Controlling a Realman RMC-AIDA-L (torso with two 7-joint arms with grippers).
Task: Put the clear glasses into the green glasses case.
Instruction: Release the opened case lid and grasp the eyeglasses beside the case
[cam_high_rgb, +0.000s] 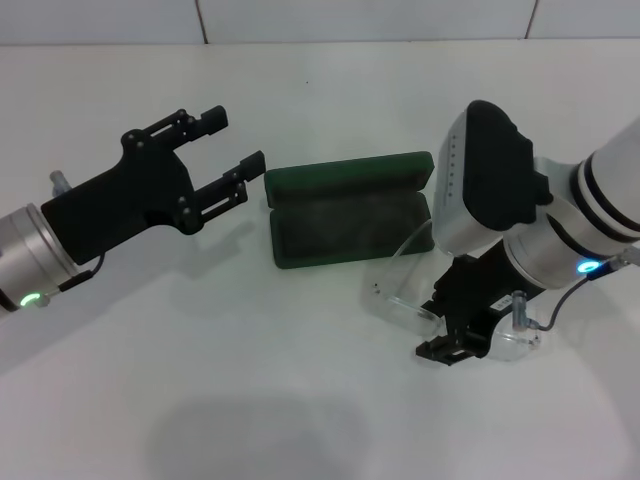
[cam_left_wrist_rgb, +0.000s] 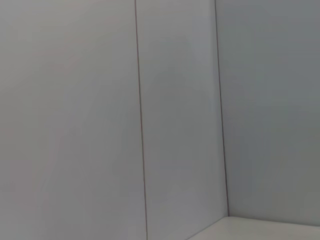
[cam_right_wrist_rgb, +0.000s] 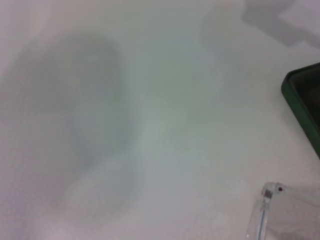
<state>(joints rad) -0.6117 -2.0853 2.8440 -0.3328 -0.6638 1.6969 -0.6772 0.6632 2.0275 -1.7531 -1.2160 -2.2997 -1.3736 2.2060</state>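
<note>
The clear glasses lie on the white table just beside the near right corner of the green glasses case, which stands open with its lid tipped back and its dark lining exposed. The case's long axis runs across the robot's front; the glasses lie roughly parallel to it, with one temple arching up toward the case rim.

The right gripper is down at the middle of the glasses, clearly the nearer arm. The case lies forward and to the left of it, so a short carry that way is the judged requirement. Whether its fingers are closed on the frame cannot be told, and the right wrist view shows only a hinge corner of the glasses and an edge of the case.

The left gripper hovers beside the case's left end, fingers apart, holding nothing. The left wrist view shows only wall.
</note>
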